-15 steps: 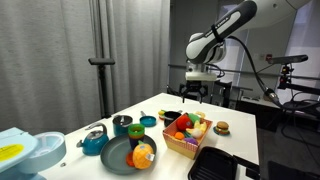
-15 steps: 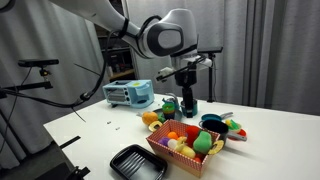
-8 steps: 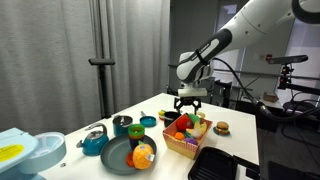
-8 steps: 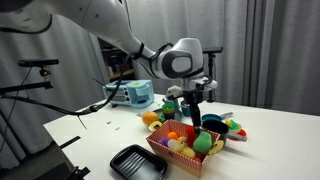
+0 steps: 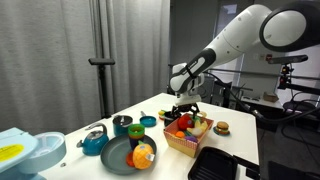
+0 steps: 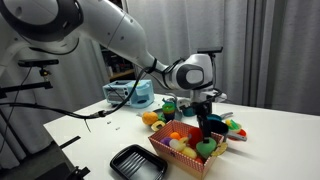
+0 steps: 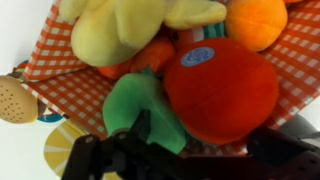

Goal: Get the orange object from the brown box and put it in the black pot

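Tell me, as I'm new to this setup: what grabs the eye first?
The big white arm, its gripper low over the brown box, which is crammed with bright toy food on the white table. In the wrist view a large red toy sits near the middle of the frame, a green piece beside it.

A white table (image 6: 100,140) holds an oblong tan-brown low-walled box (image 5: 186,142). Just beside the box, nearer the camera, a black rectangular tray (image 5: 215,165) is resting. A wide dark-grey round plate (image 5: 118,156) and a small low black pot (image 5: 170,116) are resting near the box.
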### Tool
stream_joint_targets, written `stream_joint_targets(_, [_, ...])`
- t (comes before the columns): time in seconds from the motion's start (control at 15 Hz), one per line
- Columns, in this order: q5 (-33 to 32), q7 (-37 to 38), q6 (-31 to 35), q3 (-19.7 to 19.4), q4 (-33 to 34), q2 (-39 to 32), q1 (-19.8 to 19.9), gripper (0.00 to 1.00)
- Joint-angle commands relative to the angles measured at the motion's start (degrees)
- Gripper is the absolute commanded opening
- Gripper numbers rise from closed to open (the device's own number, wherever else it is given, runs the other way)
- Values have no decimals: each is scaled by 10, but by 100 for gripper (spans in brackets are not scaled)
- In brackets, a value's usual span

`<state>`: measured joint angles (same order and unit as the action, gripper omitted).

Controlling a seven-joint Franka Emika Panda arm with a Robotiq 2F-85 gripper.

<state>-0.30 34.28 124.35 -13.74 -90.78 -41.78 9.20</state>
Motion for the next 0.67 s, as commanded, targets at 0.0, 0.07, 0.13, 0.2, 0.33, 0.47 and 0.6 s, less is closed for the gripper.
stream_joint_targets(0.0, [4, -29, -36, -1, 39, -37, 5, 72])
stream_joint_targets(0.07, [8, -42, -44, 4, 36, -30, 8, 66])
stream_joint_targets(0.13, [9, -54, -48, 6, 32, -24, 9, 57])
stream_joint_targets(0.2, [9, -64, -50, 7, 29, -19, 9, 50])
stream_joint_targets(0.33, [14, -89, -51, 11, 17, -7, 11, 35])
stream_joint_targets(0.47, [17, -112, -54, 13, 7, 6, 12, 21])
stream_joint_targets(0.6, [18, -134, -59, 14, 2, 19, 17, 5])
